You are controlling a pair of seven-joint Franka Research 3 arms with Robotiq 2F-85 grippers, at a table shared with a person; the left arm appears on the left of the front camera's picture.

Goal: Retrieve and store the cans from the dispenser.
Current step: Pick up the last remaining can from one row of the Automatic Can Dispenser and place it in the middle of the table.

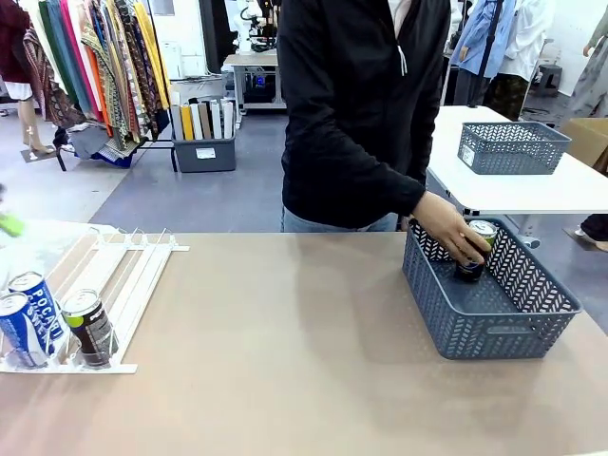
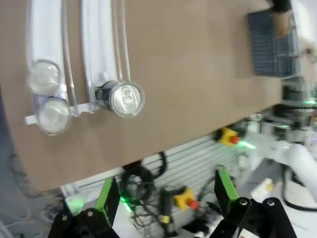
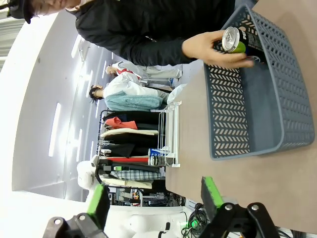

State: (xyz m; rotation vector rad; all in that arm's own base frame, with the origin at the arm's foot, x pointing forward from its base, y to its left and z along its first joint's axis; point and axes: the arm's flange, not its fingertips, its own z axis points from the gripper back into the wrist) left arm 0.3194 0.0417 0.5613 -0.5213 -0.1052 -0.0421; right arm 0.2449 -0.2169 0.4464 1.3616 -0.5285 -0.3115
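Apparently storing is under way and unfinished: three cans remain on the white rail dispenser [image 1: 152, 304], two blue-and-white [image 1: 22, 331] and one dark can with a green band [image 1: 87, 326]. Across the worktop [image 1: 275, 380], a person's hand [image 1: 452, 228] holds a black-and-green can [image 3: 252, 43] inside the grey lattice basket [image 1: 503, 344]; whether others lie beneath, I cannot tell. Both my left gripper [image 2: 165, 179] and my right gripper [image 3: 154, 183] are spread apart, holding nothing. "POCARI" reads on one blue can; the dark cans' brands are illegible.
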